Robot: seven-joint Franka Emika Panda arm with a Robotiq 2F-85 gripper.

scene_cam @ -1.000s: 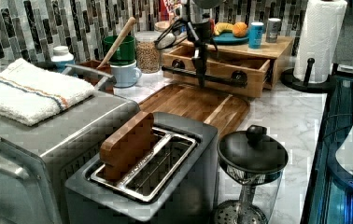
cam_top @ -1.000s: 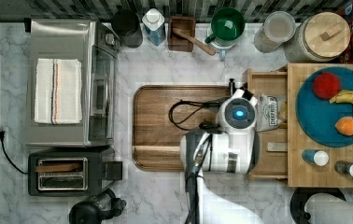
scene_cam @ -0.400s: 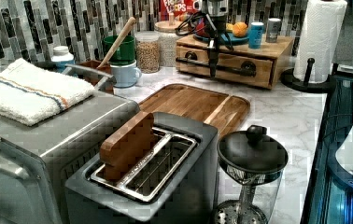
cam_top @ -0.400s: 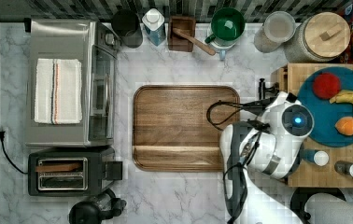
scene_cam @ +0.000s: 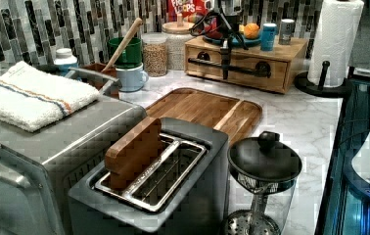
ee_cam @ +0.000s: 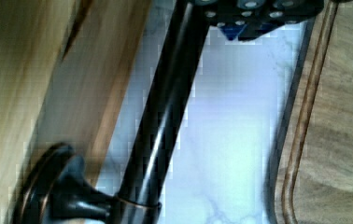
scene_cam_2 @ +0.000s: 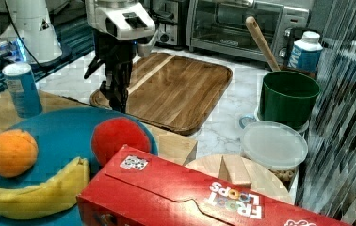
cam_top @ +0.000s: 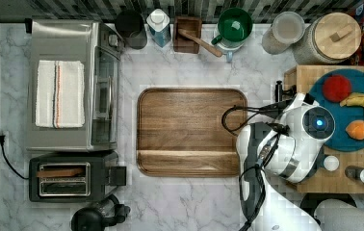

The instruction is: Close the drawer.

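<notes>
**Drawer pushed home under the butcher-block top**

Take the dark wooden tray (cam_top: 191,131) as your landmark. Start at the wrist: you see a dark, glossy round bar handle (ee_cam: 165,116) running across a pale wood face, anchored by a flared bronze-coloured post. A gripper finger pad with small studs sits against the bar's outer side, which suits a push. You cannot tell how far the fingers are spread or whether they grasp anything.

Past the tray's edge, across a strip of white marble counter (cam_top: 189,202), the gripper (scene_cam: 225,61) hangs vertically in front of the drawer (scene_cam: 242,68). The drawer's light-wood front looks flush with the cabinet body, so judge the closing as essentially done; no open box projects toward the tray.

Farther from the tray, the butcher-block top (cam_top: 315,183) carries a blue plate (scene_cam_2: 53,136) with a banana, an orange and a red fruit. The arm's white housing (cam_top: 291,144) overhangs this corner because the wrist must reach straight down to the handle.
</notes>
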